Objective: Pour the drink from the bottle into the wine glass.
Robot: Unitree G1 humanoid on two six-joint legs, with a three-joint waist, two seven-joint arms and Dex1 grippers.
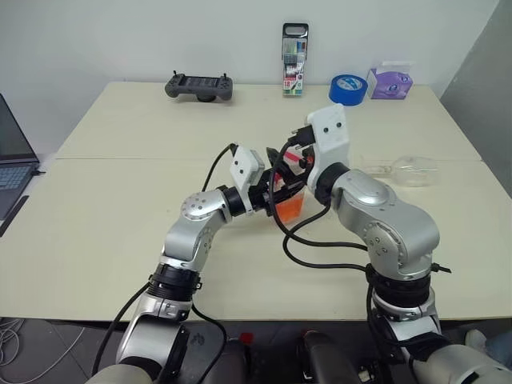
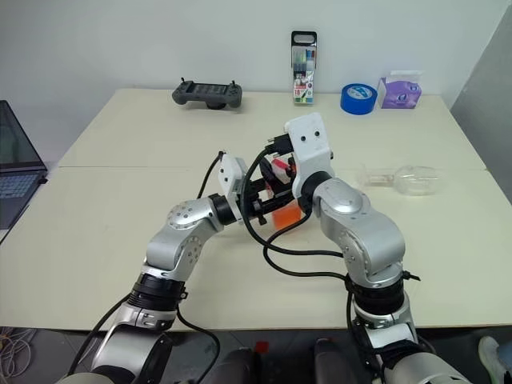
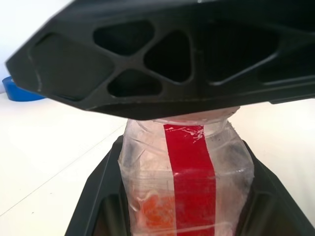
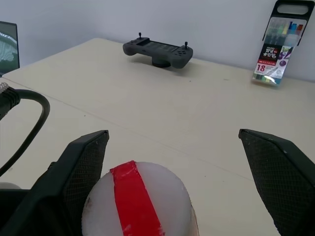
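Note:
My left gripper [image 1: 276, 196] is shut on the bottle [image 3: 147, 167], holding it upright above the middle of the table. The bottle is clear plastic with a red tape strip, and the orange drink [image 3: 155, 214] sits low inside it. Its white top with red tape [image 4: 138, 206] lies between the fingers of my right gripper [image 4: 174, 142], which is open. One finger [image 4: 83, 162] is close beside the top and the other stands well clear. The wine glass [image 1: 408, 170] lies on its side on the table, to the right of both arms.
Along the table's far edge are a black game controller [image 1: 199, 86], a pack of markers [image 1: 295, 50], a blue tape roll [image 1: 348, 88] and a purple box [image 1: 390, 82]. A laptop [image 1: 12, 160] sits at the left edge.

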